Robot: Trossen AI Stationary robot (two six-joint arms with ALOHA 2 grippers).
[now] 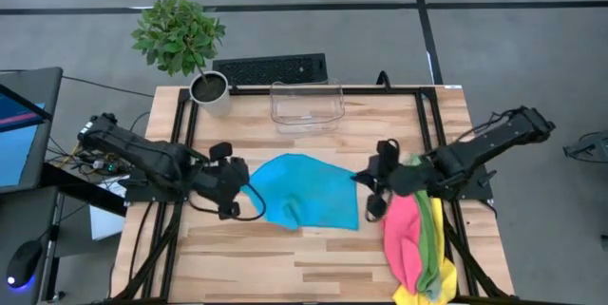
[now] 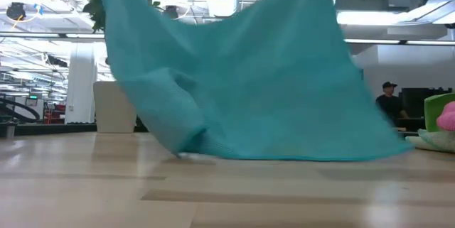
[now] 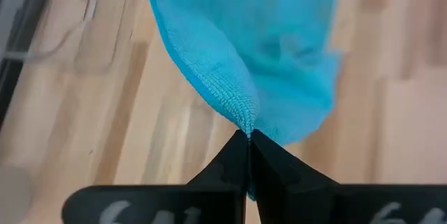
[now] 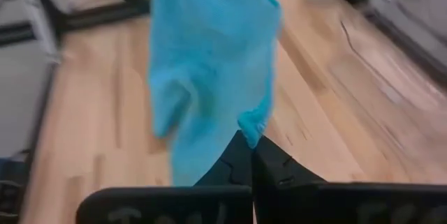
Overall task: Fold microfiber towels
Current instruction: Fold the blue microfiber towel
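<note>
A bright blue towel [image 1: 309,191] is held up over the table's middle between both grippers; it also fills the low view [image 2: 256,86]. My left gripper [image 1: 245,183] is shut on its left corner, my right gripper [image 1: 366,180] is shut on its right corner. The towel's lower edge [image 2: 284,155] touches the table. A pile of pink [image 1: 401,229], green [image 1: 432,238] and yellow [image 1: 423,295] towels lies at the table's right near corner, under my right arm. My left gripper pinches a corner of the blue towel [image 3: 246,123] between its two fingers, at their free ends; the cloth hangs away from it, its lower part on the table. My right gripper pinches another corner of the towel [image 4: 253,132] between its two fingers; the cloth hangs from it.
A clear plastic bin [image 1: 306,105] stands at the far middle of the table. A potted plant [image 1: 195,53] stands at the far left corner, a keyboard [image 1: 271,67] behind the table. A person [image 2: 389,104] is in the room beyond.
</note>
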